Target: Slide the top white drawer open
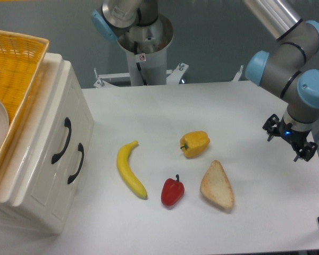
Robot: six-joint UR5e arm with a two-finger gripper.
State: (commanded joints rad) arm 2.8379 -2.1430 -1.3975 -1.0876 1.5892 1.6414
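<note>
**A:** What do you have in front of you, biggest thing first?

**B:** You've got the white desk (212, 106) filling most of the view. At its left end stands your cream-white cabinet (34, 183), with a yellow wicker basket (18, 69) sitting on top of it. A white rounded object shows at the left edge inside the basket; you can't tell what it is.

**A:** And the drawer?

**B:** Your top white drawer (56, 133) is the upper one on the cabinet's front face, marked by its curved black handle (62, 140). It sits flush with the cabinet front, not slid out. The lower drawer (69, 175) is just below and to the right of it in the view, also flush.

**A:** Where's the arm?

**B:** Your arm (290, 58) comes in from the upper right. Its pincer (290, 139) hangs at the far right side of the desk, well apart from the cabinet. It grasps nothing, and it's wide open.

**A:** Anything smaller?

**B:** Mid-desk, you'll see a banana (129, 170), a slice of bread (218, 186), a yellow pepper (194, 144) and a red pepper (172, 192), none touching another.
</note>
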